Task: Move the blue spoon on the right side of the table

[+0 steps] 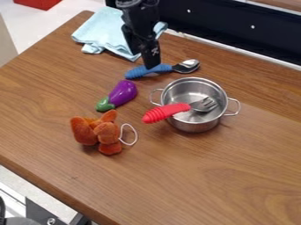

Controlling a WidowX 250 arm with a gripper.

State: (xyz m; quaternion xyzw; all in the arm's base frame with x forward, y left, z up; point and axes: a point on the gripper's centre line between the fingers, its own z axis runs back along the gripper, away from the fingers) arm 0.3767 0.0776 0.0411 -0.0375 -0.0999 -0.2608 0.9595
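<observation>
Brown wood-grained desk (pixel 235 176) runs across the camera view, with a dark panel (pixel 235 26) along its far right edge and a red object (pixel 38 3) beyond its far left corner. The black robot arm (pixel 140 15) comes in from the far side, and its claw (pixel 151 64) hangs down at the handle of the blue spoon (pixel 141 71). Whether the claw is apart, together or clamped on that handle, I cannot tell.

The spoon lies on the far part of the desk, its ribbed blue handle toward the left and its shiny metal bowl toward the right, beyond the pot. Farther and to the left, a crumpled light blue cloth (pixel 103 30) lies partly behind the arm. Nearer than the spoon handle and a little left is a purple toy eggplant (pixel 123 92), its green end pointing near and left. Right of the eggplant stands the metal pot (pixel 194 125) with two loop handles; a red-handled fork (pixel 166 113) leans over its near left rim, tines inside. Nearer still, on the left, sits an orange-brown plush toy (pixel 108 133) with a white loop at its right side.
</observation>
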